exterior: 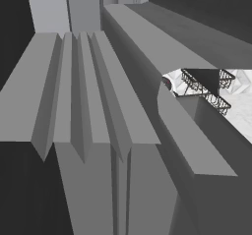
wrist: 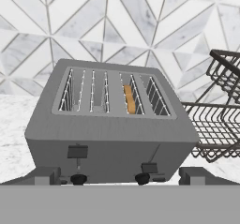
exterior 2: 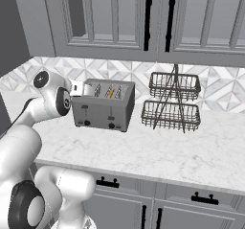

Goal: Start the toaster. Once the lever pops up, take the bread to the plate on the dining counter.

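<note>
A grey four-slot toaster (exterior 2: 103, 106) stands on the marble worktop against the tiled wall. The bread (wrist: 129, 99) is a tan slice standing in a right-hand slot, seen too as an orange sliver (exterior 2: 110, 93). On the toaster's front face (wrist: 110, 153) the left lever (wrist: 77, 151) sits high and the right lever (wrist: 149, 168) sits low, close to its knob. My gripper (wrist: 122, 176) hangs open just in front of and above the toaster, one fingertip (wrist: 47, 176) on each side, holding nothing. The plate and the dining counter are out of view.
A two-tier black wire basket rack (exterior 2: 173, 103) stands right of the toaster, close to its side (wrist: 220, 110). Grey wall cabinets (exterior 2: 143, 22) hang above. Bare marble worktop (exterior 2: 167, 156) lies in front. Grey cabinet panels (exterior: 88, 106) crowd the left base view.
</note>
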Controlling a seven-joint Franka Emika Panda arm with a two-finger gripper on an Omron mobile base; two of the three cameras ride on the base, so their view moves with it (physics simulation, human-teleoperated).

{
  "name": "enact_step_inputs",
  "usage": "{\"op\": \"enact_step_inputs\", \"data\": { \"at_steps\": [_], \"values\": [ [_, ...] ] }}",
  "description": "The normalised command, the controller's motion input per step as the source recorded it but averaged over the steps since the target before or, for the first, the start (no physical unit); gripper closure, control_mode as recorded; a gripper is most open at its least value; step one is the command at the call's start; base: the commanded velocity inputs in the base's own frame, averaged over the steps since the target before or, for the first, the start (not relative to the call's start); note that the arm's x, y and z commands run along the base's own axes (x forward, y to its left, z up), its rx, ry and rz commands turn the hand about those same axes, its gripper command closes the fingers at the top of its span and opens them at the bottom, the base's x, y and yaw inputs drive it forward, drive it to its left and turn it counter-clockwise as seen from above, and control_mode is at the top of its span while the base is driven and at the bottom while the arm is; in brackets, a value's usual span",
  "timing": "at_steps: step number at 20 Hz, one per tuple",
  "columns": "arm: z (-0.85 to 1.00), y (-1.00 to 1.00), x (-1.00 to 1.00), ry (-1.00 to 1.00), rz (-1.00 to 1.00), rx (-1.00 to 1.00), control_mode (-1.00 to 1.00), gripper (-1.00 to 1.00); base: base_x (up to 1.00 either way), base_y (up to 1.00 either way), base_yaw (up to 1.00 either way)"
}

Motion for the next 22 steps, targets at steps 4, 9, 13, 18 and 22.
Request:
{"op": "enact_step_inputs", "data": {
  "at_steps": [4,9,13,18,22],
  "values": [
    [0.00,0.00,0.00,0.00,0.00,0.00,-1.00,-1.00,0.00,0.00,0.00],
    [0.00,0.00,0.00,0.00,0.00,0.00,-1.00,-1.00,0.00,0.00,0.00],
    [0.00,0.00,0.00,0.00,0.00,0.00,-1.00,-1.00,0.00,0.00,0.00],
    [0.00,0.00,0.00,0.00,0.00,0.00,-1.00,-1.00,0.00,0.00,0.00],
    [0.00,0.00,0.00,0.00,0.00,0.00,-1.00,-1.00,0.00,0.00,0.00]
  ]
}}
